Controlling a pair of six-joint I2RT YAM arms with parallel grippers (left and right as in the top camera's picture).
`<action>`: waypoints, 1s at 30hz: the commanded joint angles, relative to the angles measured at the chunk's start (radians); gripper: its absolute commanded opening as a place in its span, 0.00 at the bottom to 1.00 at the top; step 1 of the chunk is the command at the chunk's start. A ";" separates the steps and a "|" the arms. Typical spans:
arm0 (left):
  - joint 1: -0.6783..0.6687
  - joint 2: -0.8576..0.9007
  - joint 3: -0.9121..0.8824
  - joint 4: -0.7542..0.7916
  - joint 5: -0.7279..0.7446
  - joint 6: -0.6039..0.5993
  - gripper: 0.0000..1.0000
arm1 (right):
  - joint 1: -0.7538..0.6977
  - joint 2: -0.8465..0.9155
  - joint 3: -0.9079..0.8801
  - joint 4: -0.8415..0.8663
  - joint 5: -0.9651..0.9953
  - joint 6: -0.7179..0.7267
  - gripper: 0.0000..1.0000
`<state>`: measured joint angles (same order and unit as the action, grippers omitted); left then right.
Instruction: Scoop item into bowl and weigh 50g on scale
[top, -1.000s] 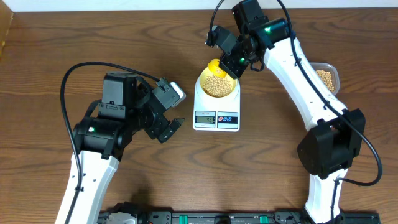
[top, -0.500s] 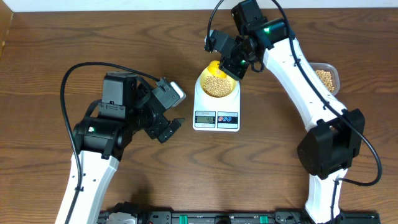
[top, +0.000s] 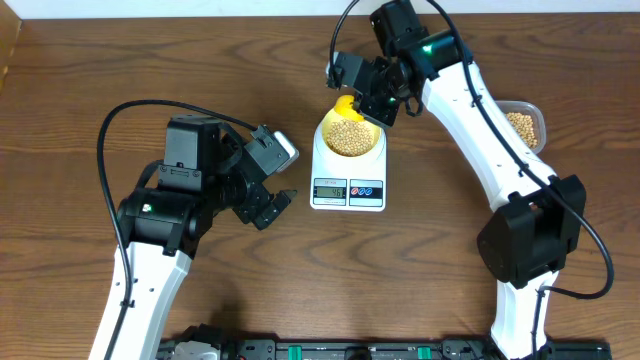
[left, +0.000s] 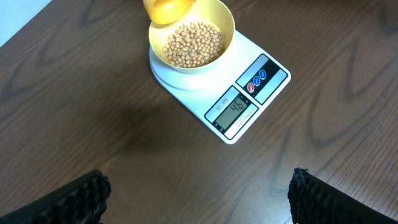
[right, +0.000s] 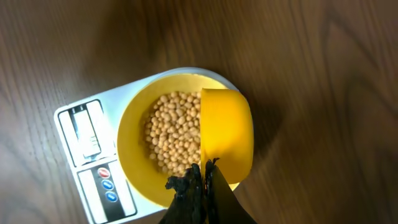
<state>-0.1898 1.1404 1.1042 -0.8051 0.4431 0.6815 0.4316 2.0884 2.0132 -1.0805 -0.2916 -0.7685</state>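
Note:
The pale yellow bowl (top: 349, 136) stands on the white scale (top: 348, 180) and holds many beige beans (right: 175, 132). The scale's display reads 46 in the left wrist view (left: 236, 107). My right gripper (right: 202, 180) is shut on the handle of a bright yellow scoop (right: 227, 134), which is tipped on its side over the bowl's far rim (top: 346, 105). My left gripper (top: 268, 208) is open and empty, high over the bare table left of the scale; its fingertips show at the bottom of the left wrist view (left: 196, 193).
A clear plastic tub (top: 524, 124) with more beans stands at the right, partly behind my right arm. The table's far edge meets a white wall at the top of the overhead view.
The right gripper has turned slightly with the scoop, staying in about the same place. The left arm has not moved.

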 joint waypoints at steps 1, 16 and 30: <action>0.005 -0.011 -0.008 -0.002 0.010 0.006 0.94 | 0.009 -0.007 0.021 0.016 -0.003 -0.033 0.01; 0.005 -0.011 -0.008 -0.002 0.010 0.006 0.94 | -0.100 -0.063 0.039 0.136 -0.037 0.252 0.01; 0.005 -0.011 -0.008 -0.002 0.010 0.006 0.94 | -0.355 -0.140 0.039 0.011 -0.108 0.470 0.01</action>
<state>-0.1898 1.1404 1.1042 -0.8051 0.4431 0.6811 0.1104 1.9797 2.0327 -1.0416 -0.3691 -0.3668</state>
